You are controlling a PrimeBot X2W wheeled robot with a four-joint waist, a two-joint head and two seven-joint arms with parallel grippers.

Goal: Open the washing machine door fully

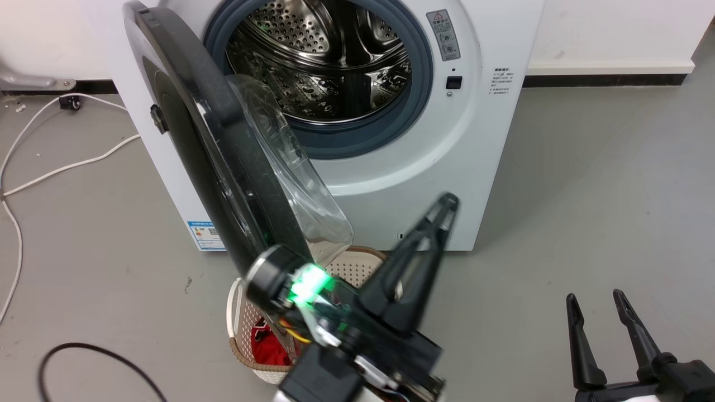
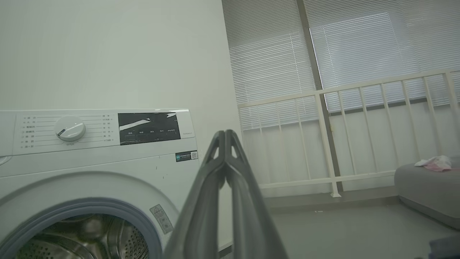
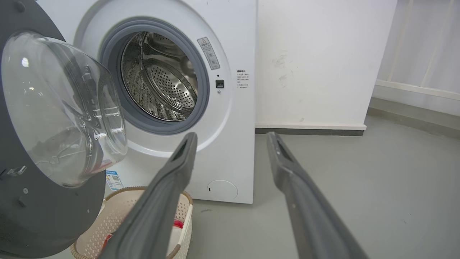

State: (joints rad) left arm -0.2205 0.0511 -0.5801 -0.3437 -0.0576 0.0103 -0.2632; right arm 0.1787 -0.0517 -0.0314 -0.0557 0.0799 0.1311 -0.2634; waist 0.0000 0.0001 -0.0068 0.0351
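The washing machine door [image 1: 190,139] stands swung out at the left of the washing machine [image 1: 424,167]. It is roughly edge-on to the head camera, with its glass bowl [image 1: 290,167] facing the drum [image 1: 324,61] and its lower rim over a laundry basket [image 1: 240,312]. It looks about halfway through its swing, so the step in hand is pushing it the rest of the way. A good push would likely land on the inner face of the black rim, near the free edge and far from the hinge. It should follow the door's arc leftward, clear of the bowl and the basket.

The left tool [image 1: 445,209] is closed, fingers pressed together with nothing between them. Its arm rises from the bottom of the head view, angled up and to the right. The tips are apart from the door, in front of the machine's lower panel. The right tool [image 1: 594,298] sits low at the right, fingers spread wide, empty.
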